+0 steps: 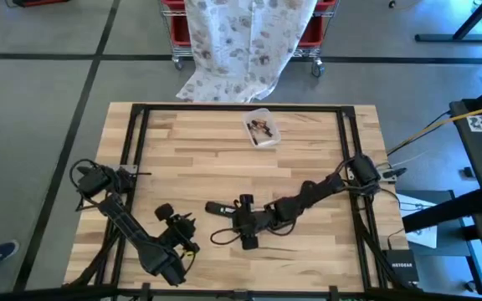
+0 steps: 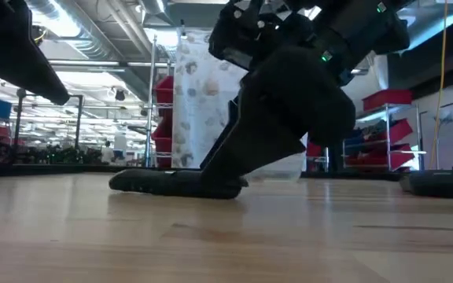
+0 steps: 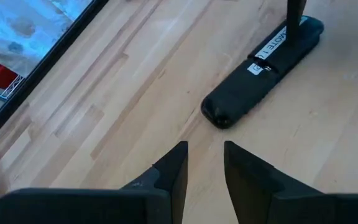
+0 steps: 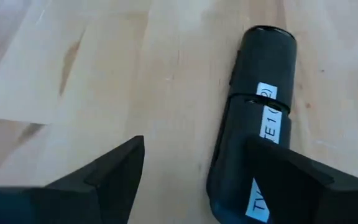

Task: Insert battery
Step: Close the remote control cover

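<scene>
My right fingers (image 4: 191, 180) stand wide apart and hold nothing; one tip sits against the remote (image 4: 257, 118), which lies flat on the desk (image 4: 104, 74), near the middle of its front half. I should centre it between the tips before closing, I think. My left fingers (image 3: 204, 171), parted slightly and also holding nothing, wait short of its rounded end.
</scene>
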Robot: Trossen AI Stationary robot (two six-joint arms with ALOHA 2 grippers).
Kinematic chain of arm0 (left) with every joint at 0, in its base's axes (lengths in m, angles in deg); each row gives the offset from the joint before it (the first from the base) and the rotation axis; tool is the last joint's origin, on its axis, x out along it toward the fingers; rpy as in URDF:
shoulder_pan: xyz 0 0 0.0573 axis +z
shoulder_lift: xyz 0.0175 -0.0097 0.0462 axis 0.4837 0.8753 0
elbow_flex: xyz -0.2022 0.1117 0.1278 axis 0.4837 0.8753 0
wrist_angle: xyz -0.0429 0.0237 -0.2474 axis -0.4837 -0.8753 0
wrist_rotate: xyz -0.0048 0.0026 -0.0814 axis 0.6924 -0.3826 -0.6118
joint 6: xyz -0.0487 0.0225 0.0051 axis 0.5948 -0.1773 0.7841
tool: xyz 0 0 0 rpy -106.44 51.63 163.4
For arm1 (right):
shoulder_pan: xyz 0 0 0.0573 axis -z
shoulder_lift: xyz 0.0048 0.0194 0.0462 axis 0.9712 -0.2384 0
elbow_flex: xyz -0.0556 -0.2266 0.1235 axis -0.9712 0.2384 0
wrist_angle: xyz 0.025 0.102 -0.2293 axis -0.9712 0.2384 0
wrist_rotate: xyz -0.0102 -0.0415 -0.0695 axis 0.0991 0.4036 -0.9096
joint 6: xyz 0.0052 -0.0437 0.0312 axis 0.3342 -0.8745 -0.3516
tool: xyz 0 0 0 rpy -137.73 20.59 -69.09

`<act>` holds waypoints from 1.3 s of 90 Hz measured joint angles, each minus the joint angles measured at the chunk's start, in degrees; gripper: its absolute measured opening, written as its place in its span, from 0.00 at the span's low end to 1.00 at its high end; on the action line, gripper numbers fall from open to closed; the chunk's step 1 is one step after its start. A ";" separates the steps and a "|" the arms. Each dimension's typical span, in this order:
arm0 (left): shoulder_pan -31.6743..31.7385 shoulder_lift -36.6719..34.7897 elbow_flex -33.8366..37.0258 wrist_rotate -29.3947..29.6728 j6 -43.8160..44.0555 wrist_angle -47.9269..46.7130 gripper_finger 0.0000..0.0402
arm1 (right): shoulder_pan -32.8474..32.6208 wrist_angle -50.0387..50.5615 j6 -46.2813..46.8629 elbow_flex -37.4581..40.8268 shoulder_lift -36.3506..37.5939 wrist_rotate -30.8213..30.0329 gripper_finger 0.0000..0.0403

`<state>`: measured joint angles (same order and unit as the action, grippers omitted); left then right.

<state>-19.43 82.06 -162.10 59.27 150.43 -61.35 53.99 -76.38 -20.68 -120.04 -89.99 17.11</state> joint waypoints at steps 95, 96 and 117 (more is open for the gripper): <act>0.02 0.00 0.00 0.14 0.55 -0.02 0.21 | -2.80 5.39 13.34 0.12 0.82 -13.27 0.67; 0.02 0.00 0.00 0.20 0.55 -0.02 0.21 | -2.80 5.46 13.80 0.08 0.75 -13.33 0.67; 0.07 0.02 0.00 0.66 0.65 0.16 0.21 | -1.61 8.97 20.20 0.11 0.13 -12.54 0.67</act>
<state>-19.37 82.09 -162.10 59.93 151.08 -61.19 52.38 -67.41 -0.48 -119.93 -89.86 4.57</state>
